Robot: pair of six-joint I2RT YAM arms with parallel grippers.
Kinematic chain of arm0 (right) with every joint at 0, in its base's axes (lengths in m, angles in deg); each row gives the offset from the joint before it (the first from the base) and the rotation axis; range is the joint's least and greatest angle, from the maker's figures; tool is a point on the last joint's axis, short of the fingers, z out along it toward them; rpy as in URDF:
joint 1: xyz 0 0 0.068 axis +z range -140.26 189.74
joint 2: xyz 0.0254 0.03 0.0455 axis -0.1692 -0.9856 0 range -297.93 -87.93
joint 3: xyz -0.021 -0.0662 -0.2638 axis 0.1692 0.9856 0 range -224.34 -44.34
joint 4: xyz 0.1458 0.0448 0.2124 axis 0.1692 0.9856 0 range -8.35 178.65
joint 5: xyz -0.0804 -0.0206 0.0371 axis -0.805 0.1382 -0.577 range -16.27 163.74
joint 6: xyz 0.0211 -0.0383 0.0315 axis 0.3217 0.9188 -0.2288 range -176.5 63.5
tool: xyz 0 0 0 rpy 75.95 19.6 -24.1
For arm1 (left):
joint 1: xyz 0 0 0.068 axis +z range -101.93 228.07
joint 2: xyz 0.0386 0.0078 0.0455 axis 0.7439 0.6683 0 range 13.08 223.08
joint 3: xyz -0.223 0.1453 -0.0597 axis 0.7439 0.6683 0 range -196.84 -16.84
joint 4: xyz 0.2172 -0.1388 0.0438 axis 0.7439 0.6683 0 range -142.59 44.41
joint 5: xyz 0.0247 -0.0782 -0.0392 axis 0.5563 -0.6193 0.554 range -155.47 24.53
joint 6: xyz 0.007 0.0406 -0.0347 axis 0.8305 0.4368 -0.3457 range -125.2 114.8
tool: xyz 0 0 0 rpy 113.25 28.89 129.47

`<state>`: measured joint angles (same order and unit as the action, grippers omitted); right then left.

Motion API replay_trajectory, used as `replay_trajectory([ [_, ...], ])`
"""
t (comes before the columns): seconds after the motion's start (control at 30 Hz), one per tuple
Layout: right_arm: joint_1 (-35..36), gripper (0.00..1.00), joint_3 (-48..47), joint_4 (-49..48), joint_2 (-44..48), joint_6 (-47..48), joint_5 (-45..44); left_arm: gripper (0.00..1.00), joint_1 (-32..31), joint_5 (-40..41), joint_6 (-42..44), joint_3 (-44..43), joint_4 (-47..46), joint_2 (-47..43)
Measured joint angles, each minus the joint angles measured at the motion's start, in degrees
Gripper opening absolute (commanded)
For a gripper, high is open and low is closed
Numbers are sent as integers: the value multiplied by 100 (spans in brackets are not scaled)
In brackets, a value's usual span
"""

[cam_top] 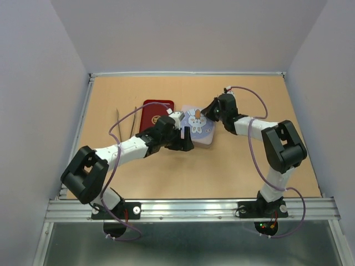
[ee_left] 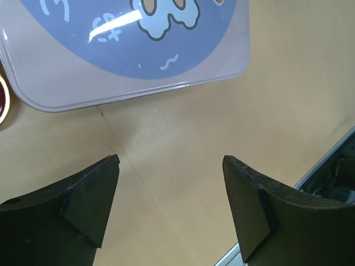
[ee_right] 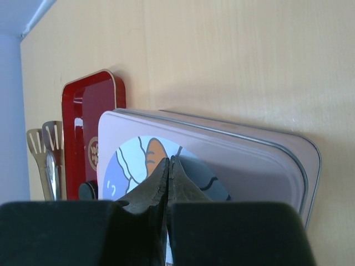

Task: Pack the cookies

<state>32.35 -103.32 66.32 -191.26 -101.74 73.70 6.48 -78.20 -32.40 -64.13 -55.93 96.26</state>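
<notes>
Hovering spread and holding nothing beside the tin [cam_top: 204, 133], the left hand [ee_left: 171, 166] is moving while the right hand [ee_right: 168, 162], pressed together, is hanging over the lid [ee_right: 249, 160]; no cookies are showing, likely lying inside, so packing is probably nearing its end.

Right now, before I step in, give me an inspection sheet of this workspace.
Surface: wooden table, no spills seen.
Job's things: cookies, nothing seen.
Clutter: pale tin with its rabbit lid on; red tray beside it on the left; metal tongs farther left.
Claws: left claw open over bare table near the tin; right claw shut above the lid.
Cables: purple cables loop off both arms.
Surroundings: plain pale walls; metal rail along the near edge.
</notes>
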Motion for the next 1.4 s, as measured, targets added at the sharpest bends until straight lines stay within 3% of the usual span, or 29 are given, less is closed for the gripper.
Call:
replay_trajectory([
  [0.27,-105,0,-184,-387,-409,-63,210,86,-118,-28,-103,0,-317,369],
  [0.63,-332,0,387,-2339,-874,-721,1220,86,-151,-28,-203,2,-415,369],
  [0.87,-330,2,372,-2232,-815,-575,1390,86,-160,20,-269,2,-413,369],
  [0.97,-330,9,243,-1749,-651,-365,1381,87,-162,92,-273,2,-402,367],
  [1.2,-330,61,-223,-520,-236,31,1375,87,-162,326,-267,-33,-114,155],
  [1.4,-330,78,-688,210,446,409,1434,92,-155,649,-133,-413,278,-201],
])
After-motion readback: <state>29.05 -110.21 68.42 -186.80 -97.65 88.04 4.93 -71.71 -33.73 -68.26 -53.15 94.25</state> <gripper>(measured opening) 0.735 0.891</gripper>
